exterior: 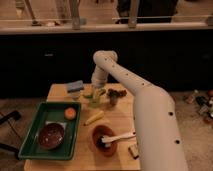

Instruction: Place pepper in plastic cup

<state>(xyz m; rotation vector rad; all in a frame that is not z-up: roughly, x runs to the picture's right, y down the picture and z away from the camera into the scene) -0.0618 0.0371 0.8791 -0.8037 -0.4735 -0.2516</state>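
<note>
Gripper (97, 91) | at plastic cup (95, 102) | wooden table (118, 120), rear

**Count of items on the desk**

One wooden desk (120, 117) carries one green tray (31, 131), two brown bowls (51, 136) (98, 133), one orange fruit (70, 113), one long yellow item (94, 118), one blue sponge (75, 86), one plastic cup (95, 101) and one white utensil (121, 136). One gripper (98, 92) hangs just above the cup.

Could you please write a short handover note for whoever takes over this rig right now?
The gripper is low over the far side of the table, right at a greenish thing, probably the pepper. Whether it holds it cannot be told.
The cup seems to stand just right of it.
Done: the reach.
Left: check the grasp, lift the pepper, drop it in the cup.
</note>
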